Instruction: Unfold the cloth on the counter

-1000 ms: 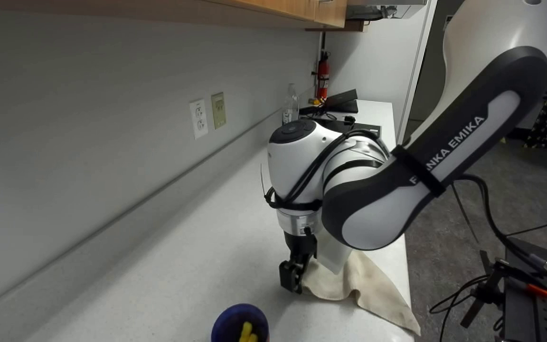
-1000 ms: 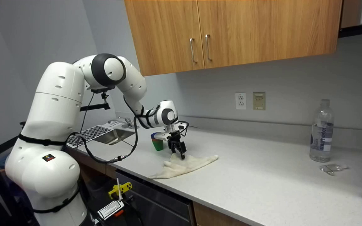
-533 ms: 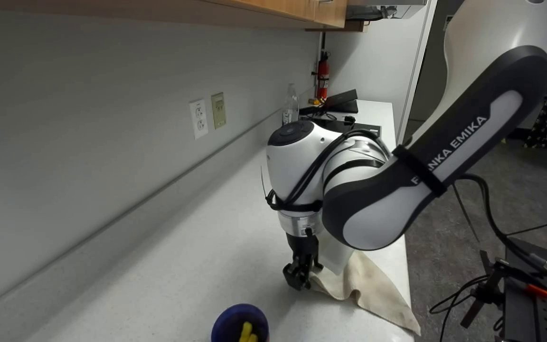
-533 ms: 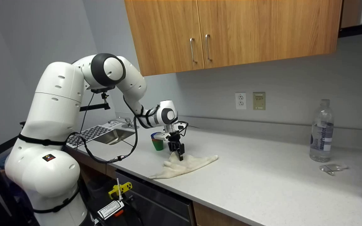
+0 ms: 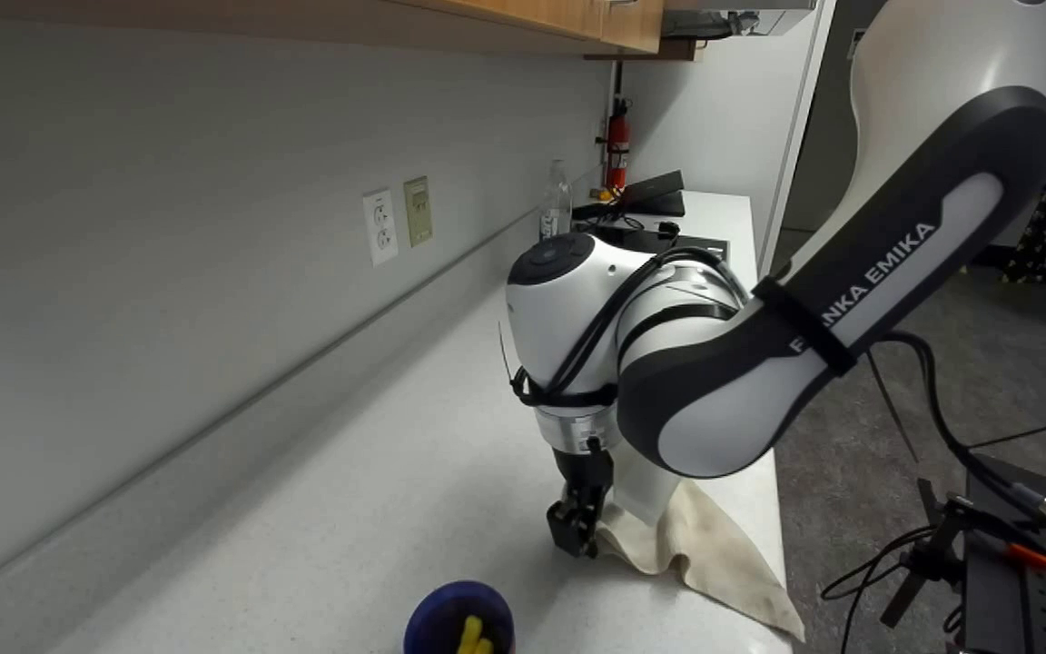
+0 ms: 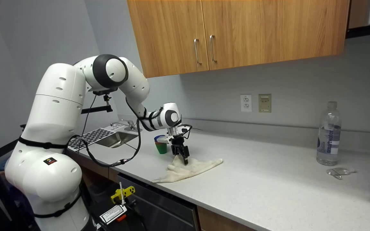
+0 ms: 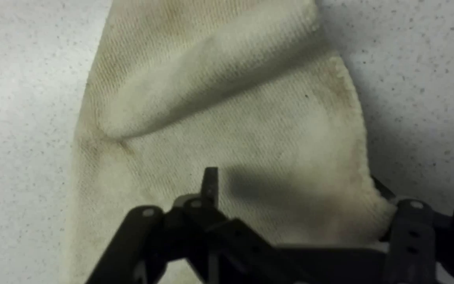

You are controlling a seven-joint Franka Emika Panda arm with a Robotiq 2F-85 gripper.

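The beige cloth lies rumpled on the white counter, one corner out at the front edge. A raised fold runs across the cloth in the wrist view, with faint brownish stains around it. My gripper is low over the cloth, its jaws wide apart and nothing pinched between them. The left finger stands above the fabric. On the right, the cloth's hem bulges up against the other finger and hides most of its tip. In an exterior view the gripper is at the cloth's wall-side edge.
A dark blue cup with yellow pieces inside stands near the gripper; from another side it looks like stacked coloured cups. A sink lies beyond. A water bottle and a clear plastic piece stand further along the counter.
The jaws narrowed, then spread again. My gripper shifted slightly towards the counter's front edge, and the cloth's edge beside it was nudged the same way. The rest of the cloth stayed put.
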